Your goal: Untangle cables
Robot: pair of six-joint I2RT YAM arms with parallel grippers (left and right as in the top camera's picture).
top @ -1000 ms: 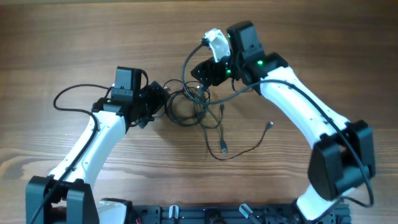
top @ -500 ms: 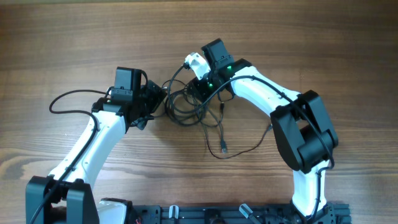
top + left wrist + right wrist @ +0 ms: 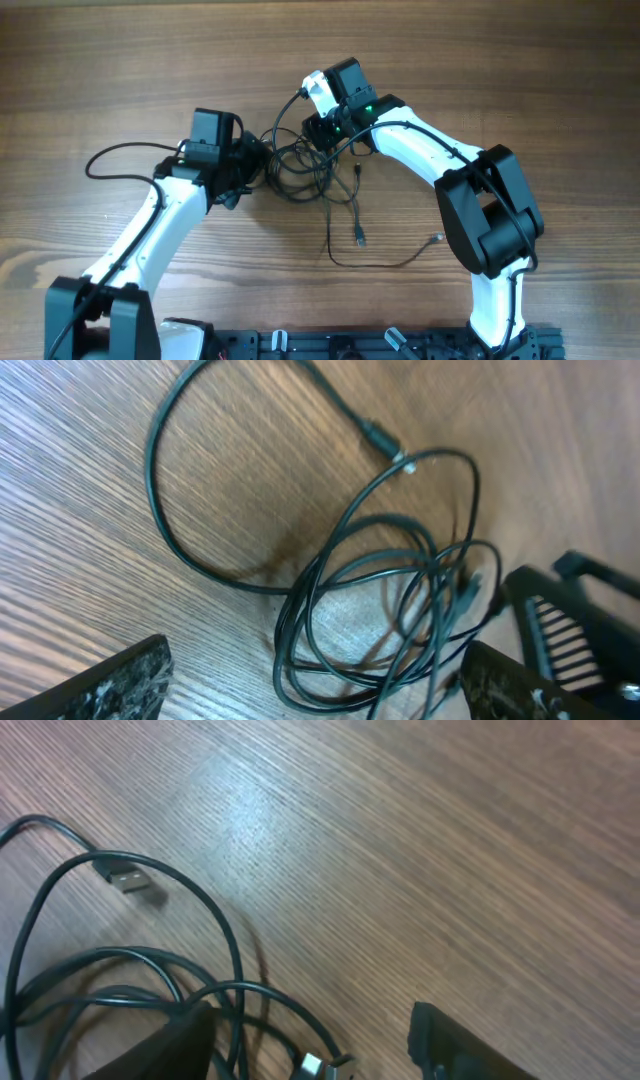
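The cables (image 3: 305, 165) lie as a tangle of thin black loops in the middle of the wooden table. One strand runs down to a plug (image 3: 359, 238), and another curves right to a plug (image 3: 436, 238). My left gripper (image 3: 255, 165) is at the tangle's left edge. In the left wrist view the left gripper (image 3: 310, 695) stands open, with the loops (image 3: 380, 590) on the table between its fingers. My right gripper (image 3: 325, 130) hangs over the tangle's top. In the right wrist view the right gripper (image 3: 310, 1055) is open, with a plug end (image 3: 322, 1067) between the fingers. A USB plug (image 3: 130, 880) lies apart.
The left arm's own thicker wire (image 3: 110, 155) loops out over the table at the left. A black rail (image 3: 350, 345) runs along the front edge. Bare wood (image 3: 450, 840) spreads beyond the tangle.
My right arm swung left and down onto the tangle's top. The loose strand at the right dropped toward the front, its plug now lower. The left arm stayed where it was.
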